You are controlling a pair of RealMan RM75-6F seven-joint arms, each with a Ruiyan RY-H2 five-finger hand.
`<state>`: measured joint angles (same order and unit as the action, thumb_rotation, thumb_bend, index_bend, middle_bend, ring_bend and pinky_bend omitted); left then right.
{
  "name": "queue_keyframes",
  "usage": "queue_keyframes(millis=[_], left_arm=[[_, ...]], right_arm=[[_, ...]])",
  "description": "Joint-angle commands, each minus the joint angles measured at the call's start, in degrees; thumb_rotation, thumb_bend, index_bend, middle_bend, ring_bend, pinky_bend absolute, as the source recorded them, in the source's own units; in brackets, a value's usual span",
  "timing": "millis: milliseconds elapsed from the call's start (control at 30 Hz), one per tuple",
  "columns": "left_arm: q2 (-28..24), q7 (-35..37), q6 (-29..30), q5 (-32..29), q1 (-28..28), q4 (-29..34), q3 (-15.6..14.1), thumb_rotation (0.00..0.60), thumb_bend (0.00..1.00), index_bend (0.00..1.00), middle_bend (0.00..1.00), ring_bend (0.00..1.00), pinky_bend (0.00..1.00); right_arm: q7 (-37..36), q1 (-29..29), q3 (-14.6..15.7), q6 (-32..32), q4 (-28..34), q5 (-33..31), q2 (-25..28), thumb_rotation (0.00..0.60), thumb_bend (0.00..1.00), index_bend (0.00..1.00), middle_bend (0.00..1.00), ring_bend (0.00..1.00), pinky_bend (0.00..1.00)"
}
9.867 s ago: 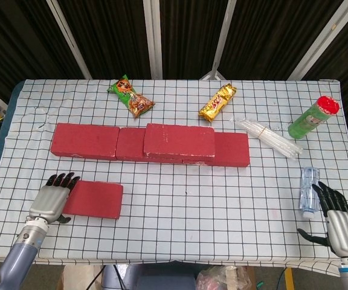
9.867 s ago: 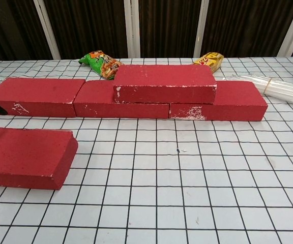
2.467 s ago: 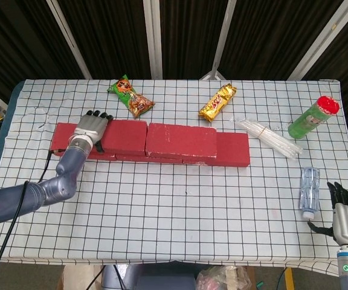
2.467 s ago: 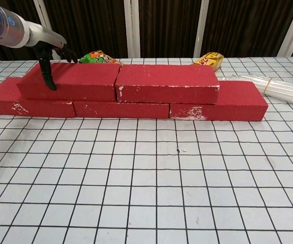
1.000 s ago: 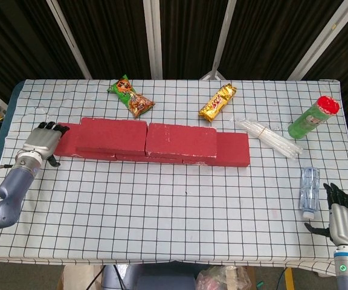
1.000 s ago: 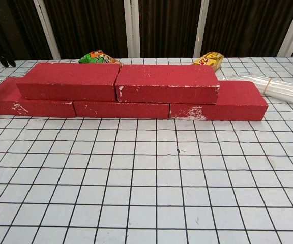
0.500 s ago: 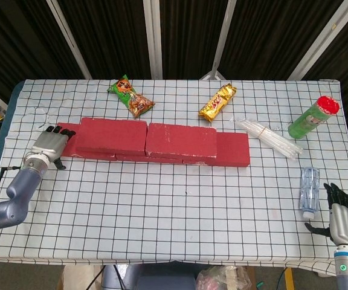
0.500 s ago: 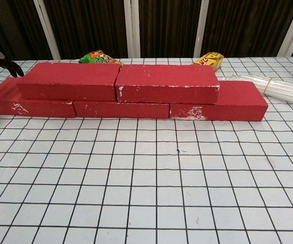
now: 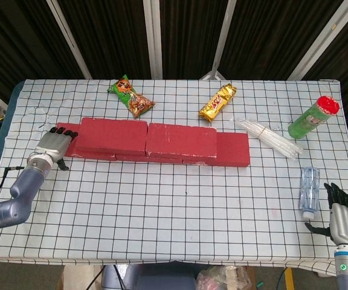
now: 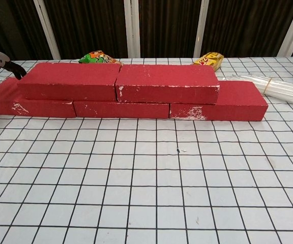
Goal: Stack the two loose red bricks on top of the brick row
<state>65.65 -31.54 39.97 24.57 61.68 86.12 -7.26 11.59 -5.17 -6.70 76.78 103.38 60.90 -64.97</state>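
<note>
Moved back in, left hand (image 9: pixel 52 145) touches the left-right brick row's (image 9: pixel 162 145) end.

White tablecloth with black grid (image 9: pixel 180 217). Red bricks with whitish scuffs: bottom row (image 10: pixel 217 107), two stacked bricks on top (image 10: pixel 167 84). Behind the bricks: green-orange snack packet (image 9: pixel 132 96), gold-yellow snack bar wrapper (image 9: pixel 217 101). Right of the bricks: clear plastic straw bundle (image 9: pixel 269 136), green bottle with red cap (image 9: pixel 313 117), clear water bottle (image 9: pixel 309 188). Silver-grey left hand (image 9: pixel 52 147) and right hand (image 9: pixel 344 222), both with black fingers.
</note>
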Motion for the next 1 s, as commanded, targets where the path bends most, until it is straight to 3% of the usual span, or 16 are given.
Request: queue_keyframes(millis=[33, 567, 700, 800, 900, 1000], left_arm=[[0.08, -0.03, -0.06, -0.06, 0.1, 0.07, 0.06, 0.6, 0.0, 0.12, 0.09, 0.0, 0.0], [-1.79, 0.59, 0.18, 0.8, 0.19, 2.52, 0.26, 0.6, 0.0, 0.14, 0.09, 0.0, 0.0], [-4.72, 1.86, 1.07, 1.33, -0.34, 5.43, 0.75, 0.6, 0.0, 0.16, 0.1, 0.0, 0.0], [-9.88, 4.5, 2.43, 2.92, -2.08, 11.3, 1.2, 0.6, 0.0, 0.19, 0.1, 0.0, 0.0], [-15.02, 11.01, 6.33, 9.06, -7.14, 18.19, 2.82, 0.6, 0.0, 0.18, 0.09, 0.0, 0.0], [-17.45, 17.64, 14.31, 20.56, -15.17, 22.3, 2.83, 0.6, 0.0, 0.15, 0.07, 0.0, 0.0]], right_arm=[[-0.01, 0.0, -0.03, -0.01, 0.03, -0.11, 0.01, 0.6, 0.13, 0.0, 0.0, 0.0, 0.0], [0.07, 0.01, 0.08, 0.09, 0.3, 0.02, 0.06, 0.6, 0.13, 0.0, 0.0, 0.0, 0.0], [0.07, -0.05, 0.18, -0.08, 0.34, 0.13, 0.04, 0.6, 0.13, 0.0, 0.0, 0.0, 0.0], [0.02, -0.07, 0.29, -0.15, 0.41, 0.36, 0.07, 0.6, 0.13, 0.0, 0.0, 0.0, 0.0], [0.08, -0.13, 0.51, -0.23, 0.39, 0.89, 0.04, 0.6, 0.13, 0.0, 0.0, 0.0, 0.0], [0.4, -0.29, 0.99, -0.07, 0.04, 2.5, -0.24, 0.6, 0.13, 0.0, 0.0, 0.0, 0.0]])
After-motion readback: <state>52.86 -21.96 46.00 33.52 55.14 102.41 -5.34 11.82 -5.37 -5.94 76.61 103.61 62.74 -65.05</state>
